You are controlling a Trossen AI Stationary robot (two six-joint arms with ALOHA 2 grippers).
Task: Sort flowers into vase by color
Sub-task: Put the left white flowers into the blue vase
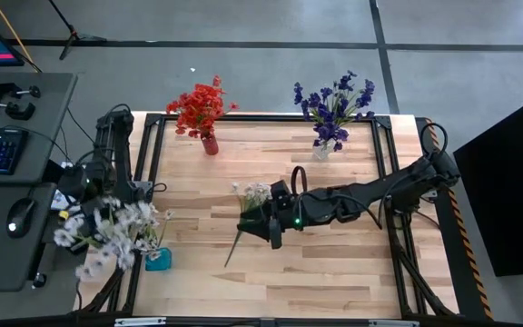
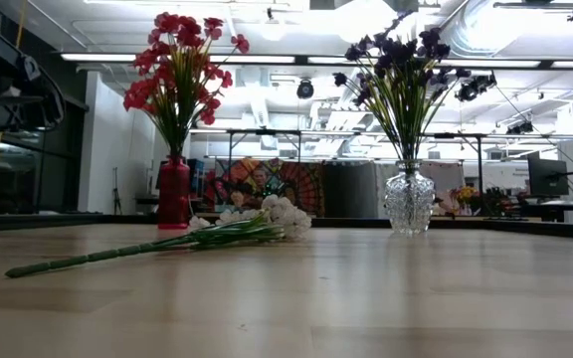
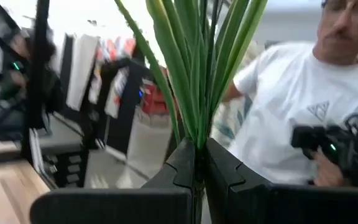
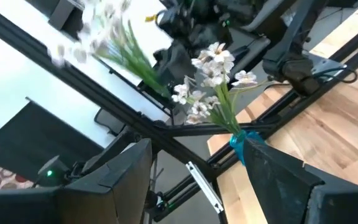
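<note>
Gripping a white sprig (image 3: 197, 74) by its green stems, the left tool (image 3: 197, 177) is seen fully closed, the stems pinched tight between its dark fingers (image 3: 182, 168). In the high view this sprig's blurred white blossoms are held above the left edge of the surface (image 1: 334, 263), over the blue vase (image 1: 158, 260), which already carries white flowers (image 4: 213, 78).

Right tool (image 1: 275, 232) is held partly open near the middle of the surface, high above a second white sprig (image 1: 251, 213) lying flat on the wood; nothing is gripped between its fingers. In the low view that sprig is seen with its stem end nearest the camera and its blossoms farther back; the tool does not touch it.

At the far edge a red vase (image 1: 210, 143) with red flowers (image 1: 200, 107) is placed on the left, and a clear glass vase (image 1: 321, 149) with purple flowers (image 1: 334, 104) on the right, well apart. Beyond the surface a person in a white shirt (image 3: 291, 106) is seen.
</note>
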